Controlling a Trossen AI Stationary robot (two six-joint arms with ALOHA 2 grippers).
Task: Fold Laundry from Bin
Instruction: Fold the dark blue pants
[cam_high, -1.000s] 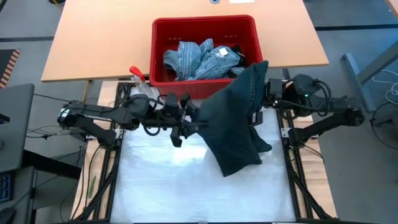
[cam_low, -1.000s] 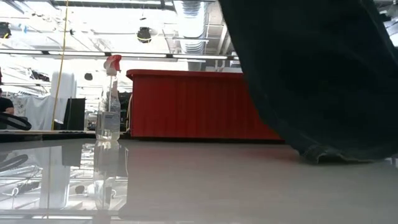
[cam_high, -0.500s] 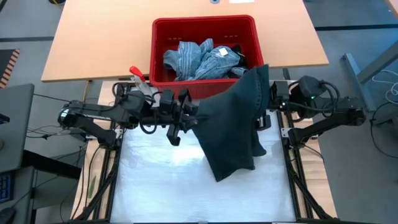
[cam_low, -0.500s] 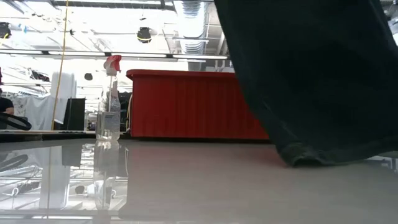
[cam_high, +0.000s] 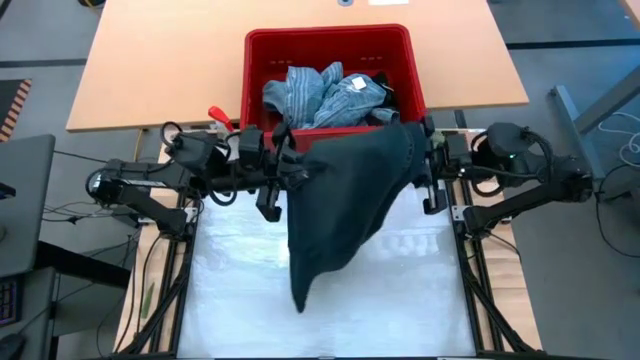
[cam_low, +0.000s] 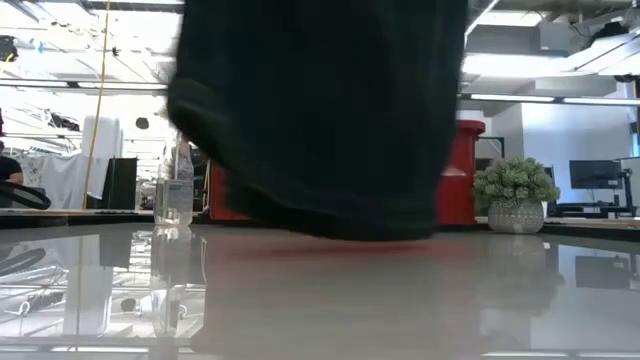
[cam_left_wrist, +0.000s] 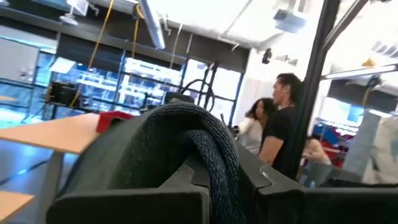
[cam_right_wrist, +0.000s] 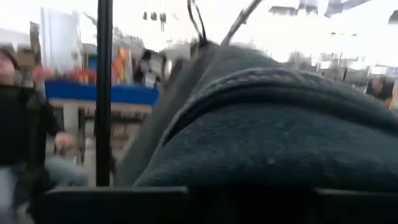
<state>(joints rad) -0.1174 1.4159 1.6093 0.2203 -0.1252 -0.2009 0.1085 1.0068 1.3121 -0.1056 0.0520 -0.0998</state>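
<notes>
I've got the dark navy piece (cam_high: 340, 200) limp, heavyish; left gripper (cam_high: 285, 167) clenched on its edge, right gripper (cam_high: 428, 172) can't tell; regrip corners.

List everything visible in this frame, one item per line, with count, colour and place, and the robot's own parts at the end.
dark navy garment: one, dark navy, held up between the two grippers over the white surface, its lower end hanging toward the front.
bin: one, red, at the near edge of the wooden table, behind the garment.
laundry in the bin: a pile, light blue denim and striped cloth with a small black piece, inside the bin.
spray bottle: one, clear with a red trigger, left of the bin.
green fuzzy ball: one, green in a pale pot, right of the bin.
people: a few, in the room beyond the table.
left gripper: shut on the garment's left edge.
right gripper: at the garment's right edge; grip unclear.
</notes>
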